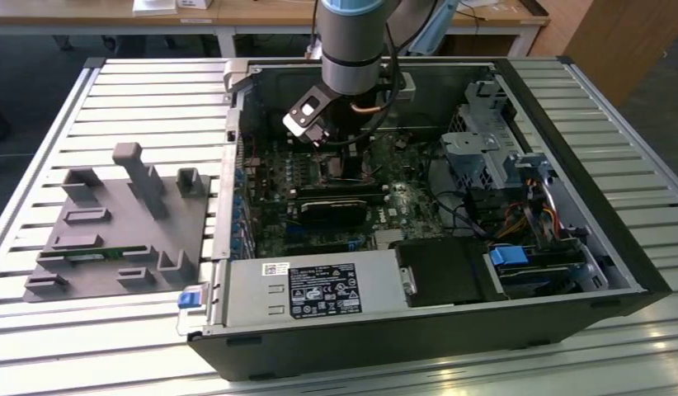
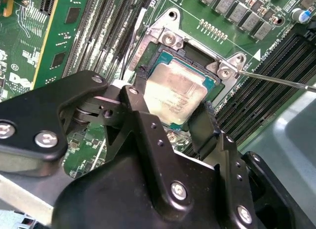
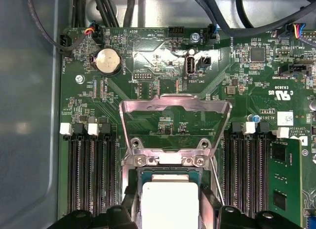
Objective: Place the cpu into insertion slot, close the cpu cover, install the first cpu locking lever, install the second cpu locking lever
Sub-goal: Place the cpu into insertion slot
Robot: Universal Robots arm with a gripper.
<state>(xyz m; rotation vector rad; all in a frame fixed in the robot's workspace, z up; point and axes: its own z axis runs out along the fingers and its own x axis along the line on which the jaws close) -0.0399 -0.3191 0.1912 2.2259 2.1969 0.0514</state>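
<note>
Where the slatted metal table fills the exterior view, an open computer case lies on its side, with a grey moulded fixture just beside it at 9 o'clock. Wooden desks line the room at 12 o'clock, and dark floor shows past the table's edge at 10 o'clock. The arm drops in from 12 o'clock over the green motherboard.

In the second wrist view, the gripper is open around the cpu, with black fingers beside two opposite edges. The chip sits over the insertion slot, but I cannot tell whether it is fully seated. The cpu cover stands swung open, clear of the slot. A thin wire lever angles away unlatched. Black memory slots flank the socket on both sides.
</note>
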